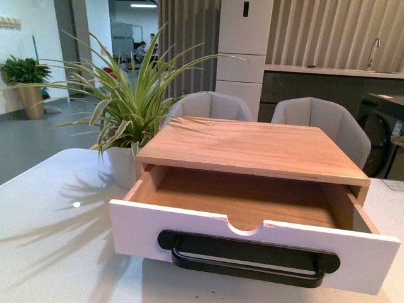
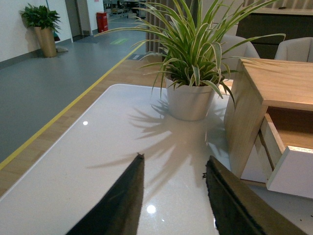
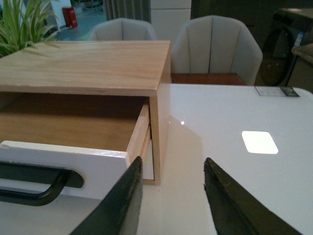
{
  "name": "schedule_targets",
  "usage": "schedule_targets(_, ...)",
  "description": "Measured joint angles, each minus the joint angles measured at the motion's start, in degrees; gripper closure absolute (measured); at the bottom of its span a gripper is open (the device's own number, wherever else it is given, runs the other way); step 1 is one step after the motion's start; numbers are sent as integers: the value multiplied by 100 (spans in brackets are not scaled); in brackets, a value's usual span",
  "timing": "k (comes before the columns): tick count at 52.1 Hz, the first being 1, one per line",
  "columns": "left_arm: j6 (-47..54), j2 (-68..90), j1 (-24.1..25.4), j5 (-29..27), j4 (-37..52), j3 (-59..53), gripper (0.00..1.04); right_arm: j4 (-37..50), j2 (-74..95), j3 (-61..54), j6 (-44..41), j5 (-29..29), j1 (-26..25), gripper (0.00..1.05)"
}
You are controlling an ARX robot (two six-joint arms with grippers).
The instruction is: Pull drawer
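Observation:
The drawer (image 1: 353, 252) stands pulled well out of a light wood cabinet (image 1: 252, 146), showing its wood floor. Its white front carries a long black bar handle (image 1: 246, 257) and a half-round notch in the top edge. Neither arm shows in the front view. My left gripper (image 2: 173, 164) is open over bare table, left of the cabinet, with the drawer's corner (image 2: 288, 171) off to one side. My right gripper (image 3: 172, 166) is open too, at the drawer's right end (image 3: 105, 164), touching nothing; the handle's end (image 3: 36, 183) shows beside it.
The cabinet sits on a white glossy table (image 1: 57, 240). A potted striped-leaf plant (image 1: 123, 126) stands just left of the cabinet. Two grey chairs (image 1: 322, 120) are behind the table. The table's left edge (image 2: 44, 152) drops to the floor.

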Motion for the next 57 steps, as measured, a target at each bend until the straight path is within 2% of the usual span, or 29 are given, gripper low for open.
schedule_targets(3,7,-190,0,0,-114,-74,81,94,-94,-146,0,-68,-83,80)
schedule_targets(8,9,-463,0,0,-295,-162,97,-214,-393,-227,-2,-170,-188,96)
schedule_targets(11,11,-612,0,0,-402,-214,102,-420,-640,-234,-26,-511,-402,103)
schedule_targets(13,17,-730,0,0,-490,-245,102,-570,-833,-234,-24,-693,-584,103)
schedule_targets(18,20,-977,0,0,-647,-317,102,-894,-1202,-234,-20,-708,-748,103)
schedule_targets(23,26,-1071,0,0,-522,-487,102,-1182,-1493,-234,-20,-730,-756,103)
schedule_targets(57,28,-2769,0,0,-2173,-487,102,-2946,-3327,-236,-20,-730,-763,103)
